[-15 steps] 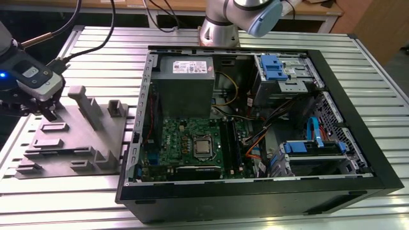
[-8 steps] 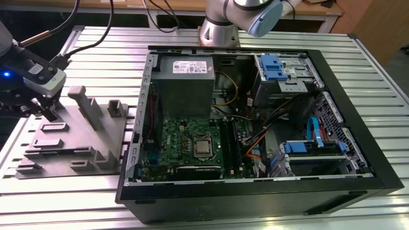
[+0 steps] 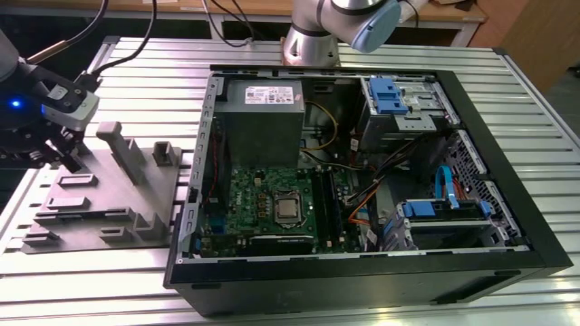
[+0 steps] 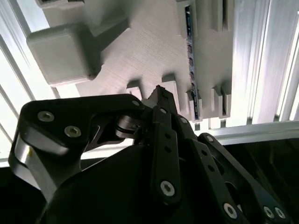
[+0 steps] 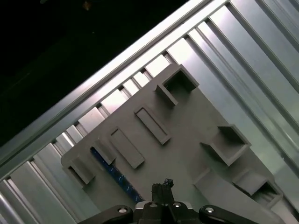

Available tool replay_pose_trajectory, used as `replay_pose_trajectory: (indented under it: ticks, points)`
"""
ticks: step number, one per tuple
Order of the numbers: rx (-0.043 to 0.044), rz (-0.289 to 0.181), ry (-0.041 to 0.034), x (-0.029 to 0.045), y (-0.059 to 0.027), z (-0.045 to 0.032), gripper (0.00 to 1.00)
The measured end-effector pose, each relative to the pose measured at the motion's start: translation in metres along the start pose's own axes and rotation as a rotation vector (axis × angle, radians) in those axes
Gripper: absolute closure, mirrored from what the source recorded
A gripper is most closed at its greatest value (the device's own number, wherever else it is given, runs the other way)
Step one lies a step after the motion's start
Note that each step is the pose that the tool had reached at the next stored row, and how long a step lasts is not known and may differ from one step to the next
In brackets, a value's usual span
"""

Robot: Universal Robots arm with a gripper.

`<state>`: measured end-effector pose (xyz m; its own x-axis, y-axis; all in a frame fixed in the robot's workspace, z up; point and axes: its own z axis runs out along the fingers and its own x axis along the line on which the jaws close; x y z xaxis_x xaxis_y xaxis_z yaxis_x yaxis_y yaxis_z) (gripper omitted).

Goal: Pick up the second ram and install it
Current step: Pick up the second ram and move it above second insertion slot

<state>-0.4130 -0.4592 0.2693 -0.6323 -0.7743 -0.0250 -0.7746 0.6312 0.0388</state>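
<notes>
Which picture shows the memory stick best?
The second wrist view: the second ram runs lengthwise in the grey tray, chips visible. The first wrist view shows it as a bluish strip between ribs; in the exterior view it looks like a thin dark line.

I saw a grey tray, a dark, blue-flecked second ram, a green circuit board and a black gripper.

Your arm rises from its base at the top centre of the exterior view, one joint capped in pale blue. Your gripper hangs at the exterior view's left edge, pointing down, below a blue-lit wrist. In both wrist views its fingers meet at one tip.
</notes>
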Motion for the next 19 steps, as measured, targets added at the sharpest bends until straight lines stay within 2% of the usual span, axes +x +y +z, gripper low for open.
replay_pose_trajectory:
  ticks: [19]
  points:
    - [-0.0084,-0.335,0.0130,0.0001,-0.0001,0.0036,0.90]
